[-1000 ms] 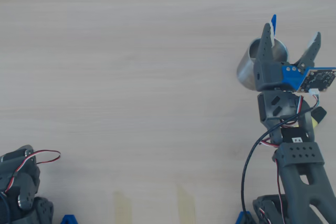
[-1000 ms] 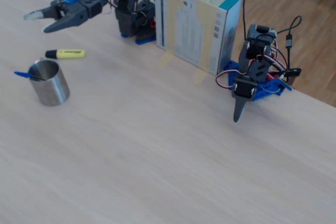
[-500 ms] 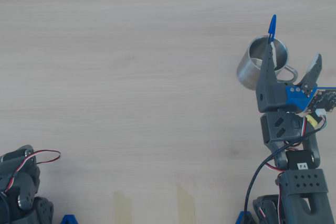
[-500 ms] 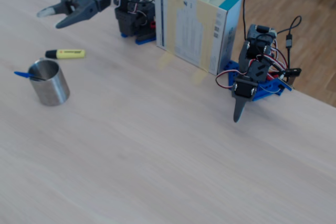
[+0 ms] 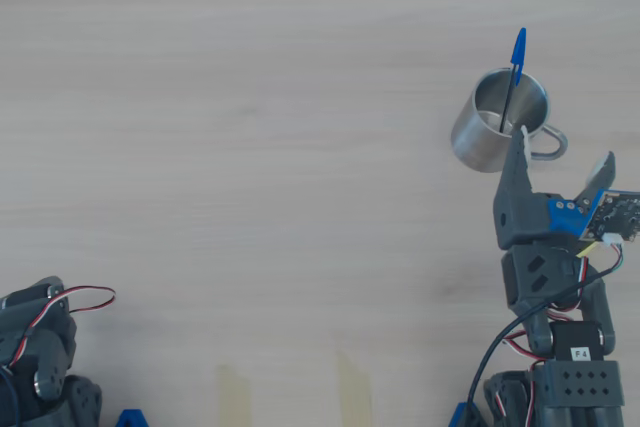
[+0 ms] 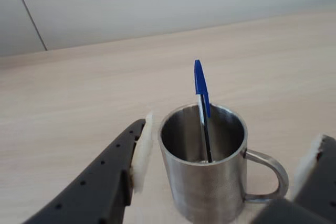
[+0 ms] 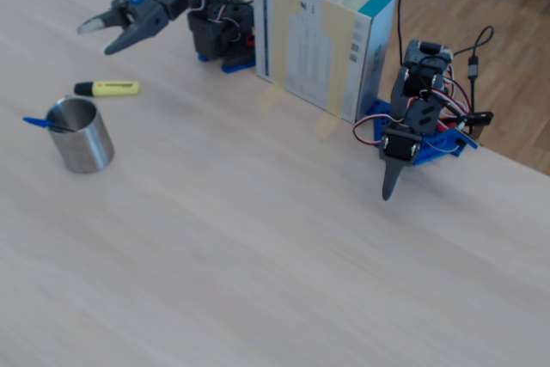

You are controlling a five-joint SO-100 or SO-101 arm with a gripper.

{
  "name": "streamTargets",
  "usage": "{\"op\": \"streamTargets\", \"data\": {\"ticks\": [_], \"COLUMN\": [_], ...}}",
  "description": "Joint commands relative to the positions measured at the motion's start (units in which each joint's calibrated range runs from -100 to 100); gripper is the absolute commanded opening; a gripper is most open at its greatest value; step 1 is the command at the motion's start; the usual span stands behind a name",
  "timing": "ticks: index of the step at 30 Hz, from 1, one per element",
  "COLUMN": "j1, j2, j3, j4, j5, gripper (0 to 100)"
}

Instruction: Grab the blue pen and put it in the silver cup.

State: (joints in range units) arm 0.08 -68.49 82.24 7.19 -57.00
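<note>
The blue pen [image 5: 512, 75] stands tilted inside the silver cup [image 5: 480, 139] near the bench's right edge in the overhead view, its capped end jutting over the rim. The pincer [image 5: 560, 152] hangs spread wide and empty just beside the cup's handle side. The placing looks done; what seems left is backing the arm clear without nudging the cup.
</note>
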Motion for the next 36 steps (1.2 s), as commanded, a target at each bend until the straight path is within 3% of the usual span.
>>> {"op": "streamTargets", "data": {"ticks": [1, 21, 36], "j1": [0.8, 0.9, 1.0], "j2": [-4.1, -15.1, -22.7], "j3": [2.1, 17.8, 17.8], "j4": [2.6, 3.9, 23.5], "j5": [-0.2, -0.2, -0.2], "gripper": [42, 42, 42]}}
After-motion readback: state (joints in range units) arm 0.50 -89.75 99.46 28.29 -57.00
